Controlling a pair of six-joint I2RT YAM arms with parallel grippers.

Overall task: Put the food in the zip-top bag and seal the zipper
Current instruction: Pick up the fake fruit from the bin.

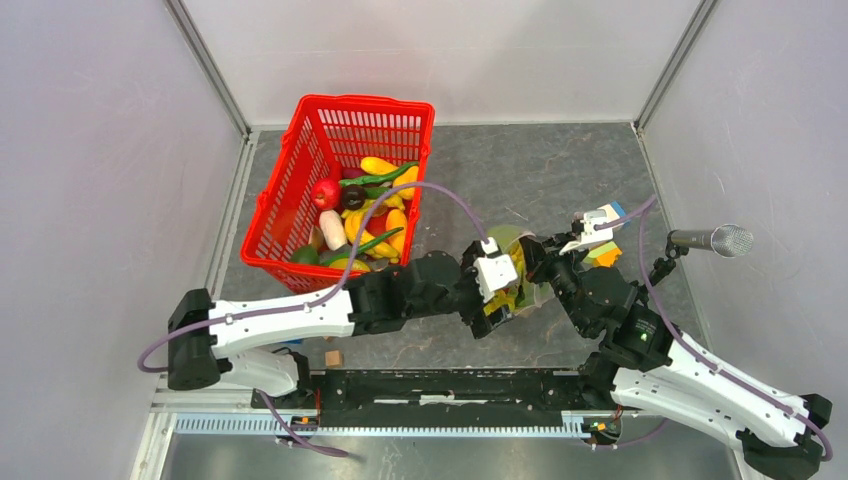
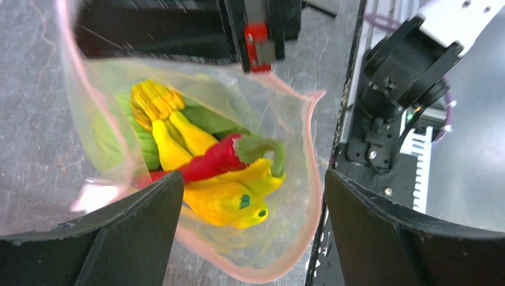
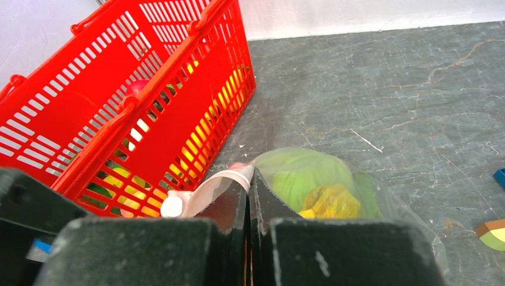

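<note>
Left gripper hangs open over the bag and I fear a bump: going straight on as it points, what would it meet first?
Probably the red pepper lying on the yellow pieces inside the zip-top bag, straight ahead of the left gripper; depth is hard to judge.

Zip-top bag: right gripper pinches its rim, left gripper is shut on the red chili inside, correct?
No: the left gripper is open above the red chili in the zip-top bag, per the left wrist view. The right gripper does pinch the rim.
</note>
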